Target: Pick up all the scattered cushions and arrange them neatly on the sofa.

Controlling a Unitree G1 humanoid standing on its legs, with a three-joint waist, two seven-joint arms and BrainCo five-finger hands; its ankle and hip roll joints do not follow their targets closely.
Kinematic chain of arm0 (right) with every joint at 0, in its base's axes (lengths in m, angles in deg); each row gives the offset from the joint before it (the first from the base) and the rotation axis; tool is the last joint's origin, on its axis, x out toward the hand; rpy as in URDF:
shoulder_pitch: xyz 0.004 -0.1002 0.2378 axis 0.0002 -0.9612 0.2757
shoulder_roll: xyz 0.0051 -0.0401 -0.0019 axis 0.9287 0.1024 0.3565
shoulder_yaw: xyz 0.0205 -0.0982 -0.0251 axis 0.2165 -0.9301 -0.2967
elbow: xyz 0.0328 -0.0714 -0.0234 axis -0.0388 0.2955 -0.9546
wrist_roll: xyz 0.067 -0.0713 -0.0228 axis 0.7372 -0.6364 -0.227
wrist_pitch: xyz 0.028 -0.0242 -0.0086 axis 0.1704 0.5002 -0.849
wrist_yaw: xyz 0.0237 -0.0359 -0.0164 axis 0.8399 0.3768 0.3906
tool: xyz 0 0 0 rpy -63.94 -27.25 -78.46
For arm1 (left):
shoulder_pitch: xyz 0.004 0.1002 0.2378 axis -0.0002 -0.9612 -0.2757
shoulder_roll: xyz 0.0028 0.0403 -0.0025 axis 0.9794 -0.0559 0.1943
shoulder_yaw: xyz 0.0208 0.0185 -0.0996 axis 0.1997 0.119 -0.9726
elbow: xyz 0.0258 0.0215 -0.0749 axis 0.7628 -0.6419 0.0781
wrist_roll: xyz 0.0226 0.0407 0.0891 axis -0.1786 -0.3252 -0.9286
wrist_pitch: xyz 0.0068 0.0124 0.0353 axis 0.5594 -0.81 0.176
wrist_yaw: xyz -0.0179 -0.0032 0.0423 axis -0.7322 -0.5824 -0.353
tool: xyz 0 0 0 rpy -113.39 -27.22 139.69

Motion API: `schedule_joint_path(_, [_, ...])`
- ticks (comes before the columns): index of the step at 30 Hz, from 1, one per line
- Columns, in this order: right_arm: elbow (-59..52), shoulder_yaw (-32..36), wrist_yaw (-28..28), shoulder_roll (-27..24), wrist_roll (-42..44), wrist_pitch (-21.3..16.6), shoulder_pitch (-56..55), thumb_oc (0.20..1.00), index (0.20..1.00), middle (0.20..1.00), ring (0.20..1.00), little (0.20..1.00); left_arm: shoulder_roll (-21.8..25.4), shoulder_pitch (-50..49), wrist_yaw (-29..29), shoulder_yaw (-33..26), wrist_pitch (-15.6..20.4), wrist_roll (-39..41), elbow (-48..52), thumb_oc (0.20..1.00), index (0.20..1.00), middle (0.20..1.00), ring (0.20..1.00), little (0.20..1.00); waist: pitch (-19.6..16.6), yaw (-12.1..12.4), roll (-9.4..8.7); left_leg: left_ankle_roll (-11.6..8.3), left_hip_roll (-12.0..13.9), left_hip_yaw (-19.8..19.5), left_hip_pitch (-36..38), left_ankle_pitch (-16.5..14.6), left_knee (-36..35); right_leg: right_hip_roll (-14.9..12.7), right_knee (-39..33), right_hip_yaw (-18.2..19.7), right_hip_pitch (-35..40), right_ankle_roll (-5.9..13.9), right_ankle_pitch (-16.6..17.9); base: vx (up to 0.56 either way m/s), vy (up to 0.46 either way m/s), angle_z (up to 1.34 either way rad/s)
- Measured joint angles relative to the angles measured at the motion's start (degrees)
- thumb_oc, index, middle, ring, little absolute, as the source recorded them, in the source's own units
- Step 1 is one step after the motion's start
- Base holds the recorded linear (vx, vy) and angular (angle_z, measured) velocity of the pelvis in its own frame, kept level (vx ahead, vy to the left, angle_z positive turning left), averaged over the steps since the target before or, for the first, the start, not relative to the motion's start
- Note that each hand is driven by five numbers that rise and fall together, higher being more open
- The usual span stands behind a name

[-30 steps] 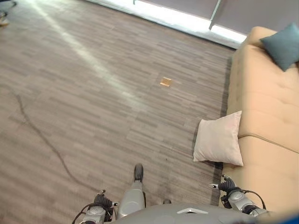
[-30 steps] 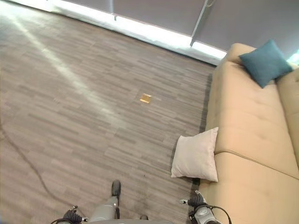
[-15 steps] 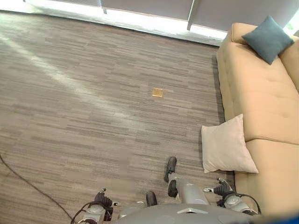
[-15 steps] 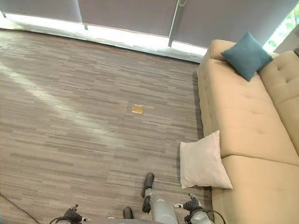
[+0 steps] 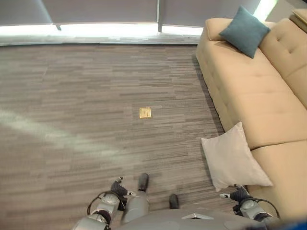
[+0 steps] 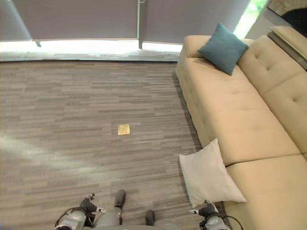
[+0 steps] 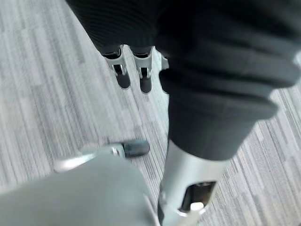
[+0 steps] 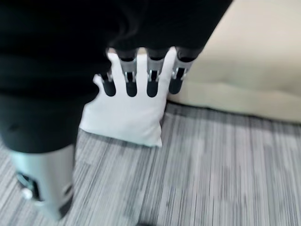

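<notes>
A white cushion (image 5: pixel 235 158) lies on the floor, leaning against the front of the beige sofa (image 5: pixel 254 96). A teal cushion (image 6: pixel 223 48) stands tilted at the sofa's far end, against the armrest. My right hand (image 8: pixel 153 75) hangs open, fingers straight, with the white cushion (image 8: pixel 127 117) on the floor a little beyond its fingertips and apart from them. My left hand (image 7: pixel 143 70) hangs open over bare floor and holds nothing.
A small brass floor plate (image 5: pixel 145 112) is set in the grey plank floor left of the sofa. Grey blinds with a bright strip (image 5: pixel 120 28) at their foot close off the far side. Open floor stretches to the left.
The camera has swung right, so the sofa shows more fully and the white cushion sits closer to my right side. Both cushions lie where they were.
</notes>
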Motion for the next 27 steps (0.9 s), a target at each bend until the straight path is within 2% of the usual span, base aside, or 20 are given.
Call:
schedule_joint_path(1, [-0.18, -0.02, 0.03, 0.62, 0.01, 0.03, -0.37, 1.0, 1.0, 1.0, 1.0, 1.0, 0.27, -0.56, 0.0, -0.14, 0.0, -0.01, 0.08, 1.0, 1.0, 1.0, 1.0, 1.0, -0.61, 0.1, -0.22, 0.28, -0.7, 1.11, 2.08, 0.14, -1.32, -0.98, 2.48, -0.77, -0.68, 1.32, -1.44, 0.14, 0.219, -0.79])
schedule_joint_path(4, [-0.68, -0.09, 0.35, 2.9, 0.05, 0.07, -1.83, 1.0, 1.0, 1.0, 1.0, 1.0, 1.59, -2.08, -0.01, 0.05, -0.17, -1.37, 0.0, 1.0, 1.0, 1.0, 1.0, 1.0, -1.85, -0.36, -0.2, 3.59, -1.93, 5.55, 4.19, -1.4, -1.67, -2.5, 9.94, -2.17, -4.55, 4.35, -3.88, 0.06, 0.158, -0.77])
schedule_joint_path(6, [-0.91, -0.13, 0.43, 3.78, 0.06, 0.09, -1.81, 1.0, 1.0, 1.0, 1.0, 1.0, 2.53, -1.16, -0.02, 0.21, -0.24, -1.86, 0.06, 1.0, 1.0, 1.0, 1.0, 1.0, -1.88, -1.01, -0.33, 4.44, -2.07, 7.17, 4.36, -1.97, -1.64, -2.49, 13.69, -2.4, -7.57, 4.84, -4.19, 0.0, 0.124, -0.51])
schedule_joint_path(9, [-2.18, -0.05, 0.43, 4.11, 0.03, 0.03, -0.36, 1.0, 1.0, 1.0, 1.0, 1.0, 3.07, -0.61, -0.01, 0.38, -0.24, -1.81, 0.16, 1.0, 1.0, 1.0, 1.0, 1.0, -2.33, -0.69, -1.3, 5.59, -1.51, 14.08, 4.79, -2.4, -1.57, -3.24, 16.5, -5.72, -11.63, 4.9, -3.81, -0.01, 0.09, -1.2])
schedule_joint_path(10, [-3.94, -0.12, 0.44, 4.92, 0.02, -0.49, 2.46, 1.0, 1.0, 1.0, 1.0, 1.0, 3.51, -2.52, 0.0, 0.05, -0.31, -1.71, 0.12, 1.0, 1.0, 1.0, 1.0, 1.0, -2.1, 0.88, -1.61, 5.0, -0.32, 18.08, 5.55, -3.18, -1.34, -4.43, 14.4, -13.97, -13.53, 5.77, -1.81, 0.02, 0.023, -2.04])
schedule_joint_path(11, [-4.05, -0.04, 0.39, 4.76, 0.0, -0.56, 3.18, 1.0, 1.0, 1.0, 1.0, 1.0, 3.38, -2.65, -0.03, 0.1, -0.3, -1.69, 0.16, 1.0, 1.0, 1.0, 1.0, 1.0, -1.89, 0.38, -1.3, 5.32, -0.29, 18.09, 6.31, -4.19, -1.27, -4.94, 12.02, -16.62, -13.2, 6.23, -0.79, 0.02, 0.024, -1.76])
schedule_joint_path(12, [-4.21, 0.14, 0.25, 4.23, -0.09, -0.45, 3.21, 1.0, 1.0, 1.0, 1.0, 1.0, 2.76, -2.52, 0.01, -0.34, -0.14, -1.47, -0.01, 1.0, 1.0, 1.0, 1.0, 1.0, -1.82, 0.11, -0.52, 4.78, 0.71, 21.05, 6.89, -4.65, -1.56, -6.57, 11.42, -23.73, -12.73, 4.65, -0.78, 0.02, -0.025, -1.14])
schedule_joint_path(13, [-3.93, 0.09, 0.28, 3.92, -0.1, -0.31, 3.8, 1.0, 1.0, 1.0, 1.0, 1.0, 2.46, -2.6, 0.01, -0.68, 0.13, -1.14, 0.48, 1.0, 1.0, 1.0, 1.0, 1.0, -1.84, 2.25, 0.23, 4.47, 1.72, 24.17, 6.8, -5.41, -1.51, -8.38, 11.63, -30.88, -13.93, 5.08, -0.74, 0.02, -0.048, -1.38])
schedule_joint_path(14, [-4.02, -0.06, 0.3, 3.85, -0.09, -0.45, 4.59, 1.0, 1.0, 1.0, 1.0, 1.0, 2.55, -2.63, 0.01, -0.82, 0.31, -1.0, 1.25, 1.0, 1.0, 1.0, 1.0, 1.0, -1.55, 3.4, 0.55, 4.03, 2.31, 25.52, 6.77, -6.18, -1.01, -8.88, 10.63, -32.1, -14.63, 6.01, 0.51, 0.06, -0.082, -1.3])
schedule_joint_path(15, [-4.48, -0.34, 0.26, 3.36, -0.12, -0.41, 4.04, 1.0, 1.0, 1.0, 1.0, 1.0, 2.79, -2.58, -0.02, -1.4, 0.01, -0.93, 1.18, 1.0, 1.0, 1.0, 1.0, 1.0, -1.27, 2.37, 0.57, 3.79, 2.47, 25.47, 6.68, -6.47, -0.25, -10.82, 9.33, -35.06, -14.69, 6.98, 2.09, 0.09, -0.074, -0.57])
schedule_joint_path(16, [-4.64, -0.34, 0.25, 2.69, -0.11, 0.02, 3.47, 1.0, 1.0, 1.0, 1.0, 1.0, 2.85, -1.46, 0.01, -1.39, 0.01, -0.96, 1.35, 1.0, 1.0, 1.0, 1.0, 1.0, -1.34, 2.01, 0.48, 3.38, 2.96, 25.3, 6.68, -6.14, -0.37, -10.1, 8.8, -35.08, -14.45, 6.6, 4.45, 0.15, -0.14, 0.25])
schedule_joint_path(17, [-4.78, -0.28, 0.24, 1.78, -0.11, 0.09, 2.11, 1.0, 1.0, 1.0, 1.0, 1.0, 2.6, -0.71, -0.02, -1.07, 0.0, -1.02, 1.3, 1.0, 1.0, 1.0, 1.0, 1.0, -1.11, 1.25, 0.87, 2.94, 3.74, 23.5, 6.66, -6.21, -0.21, -7.16, 6.88, -30.35, -13.12, 4.77, 5.53, 0.16, -0.139, 0.4])
schedule_joint_path(18, [-4.7, -0.14, 0.24, 0.96, -0.1, 0.08, 1.08, 1.0, 1.0, 1.0, 1.0, 1.0, 2.3, -0.06, -0.06, -0.42, 0.07, -1.06, 1.52, 1.0, 1.0, 1.0, 1.0, 1.0, -0.79, 0.91, 1.51, 2.5, 4.65, 22.83, 6.98, -6.13, 0.17, -5.74, 5.54, -29.59, -12.07, 3.6, 5.24, 0.17, -0.134, 0.3])
schedule_joint_path(20, [-4.25, -0.1, 0.15, -0.56, -0.07, 0.09, 0.57, 1.0, 1.0, 1.0, 1.0, 1.0, 2.11, -0.74, -0.2, 2.0, -0.18, -1.73, 1.88, 1.0, 1.0, 1.0, 1.0, 1.0, -1.23, 0.68, 2.87, -0.24, 7.29, 23.27, 6.58, -7.55, 3.52, -2.8, 4.04, -28.91, -10.54, 1.22, 3.87, 0.17, -0.094, -0.18])
schedule_joint_path(22, [-4.12, 0.23, 0.03, -0.95, -0.04, 0.05, 0.02, 1.0, 1.0, 1.0, 1.0, 1.0, 1.62, -1.69, -0.96, 1.88, -0.19, -2.08, 1.0, 1.0, 1.0, 1.0, 1.0, 1.0, -1.13, 0.87, 1.5, -1.57, 8.49, 18.94, 5.91, -7.27, 11.85, -1.5, 0.3, -26.45, -7.07, -1.0, 2.86, 0.12, -0.051, -0.62])
schedule_joint_path(23, [-4.16, 0.08, -0.21, -1.48, -0.03, 0.07, -0.36, 1.0, 1.0, 1.0, 1.0, 1.0, 1.51, -2.46, -0.96, 0.76, -0.08, -2.08, 1.06, 1.0, 1.0, 1.0, 1.0, 1.0, -1.84, 0.96, 0.61, -2.47, 8.41, 16.47, 3.68, -7.39, 17.81, -1.39, -2.62, -25.7, -4.53, -2.74, 4.62, 0.18, 0.0, -0.71])
schedule_joint_path(24, [-3.93, -0.13, -0.62, -2.05, 0.06, 0.09, -0.26, 1.0, 1.0, 1.0, 1.0, 1.0, 0.68, -1.69, -0.98, 0.77, 0.03, -2.05, 1.22, 1.0, 1.0, 1.0, 1.0, 1.0, -1.97, 1.17, 0.71, -6.16, 6.93, 8.39, -1.45, -9.42, 25.37, -1.09, -4.05, -23.91, -4.18, -6.98, 5.0, 0.21, 0.016, -0.55])
schedule_joint_path(25, [-3.24, -0.51, -0.65, -1.95, 0.05, 0.06, 0.43, 1.0, 1.0, 1.0, 1.0, 1.0, -0.21, -0.08, -0.93, 0.76, 0.15, -1.82, 1.8, 1.0, 1.0, 1.0, 1.0, 1.0, -1.51, 2.21, 0.48, -6.57, 5.74, 4.07, -4.24, -9.67, 24.96, -1.04, -4.06, -22.43, -4.51, -7.3, 4.69, 0.24, 0.07, -0.74])
schedule_joint_path(26, [-0.45, -1.46, -0.67, -1.37, 0.02, 0.03, 2.84, 1.0, 1.0, 1.0, 1.0, 1.0, -0.08, 1.41, -1.09, 1.45, 0.06, -1.79, 1.91, 1.0, 1.0, 1.0, 1.0, 1.0, -0.93, 3.59, -0.17, -5.9, 4.25, 1.54, -5.92, -6.65, 7.04, -0.79, -4.36, -20.97, -3.75, -6.61, 4.02, 0.26, 0.153, -0.75])
schedule_joint_path(27, [-0.2, -2.02, -0.87, -1.4, 0.02, 0.04, 3.29, 1.0, 1.0, 1.0, 1.0, 1.0, -0.13, 2.09, -1.08, 1.64, 0.08, -1.72, 2.25, 1.0, 1.0, 1.0, 1.0, 1.0, 0.0, 3.4, 0.31, -5.99, 4.27, 1.43, -8.13, -3.32, 3.87, 0.07, -4.37, -20.81, -1.58, -5.77, 3.33, 0.3, 0.23, -0.7])
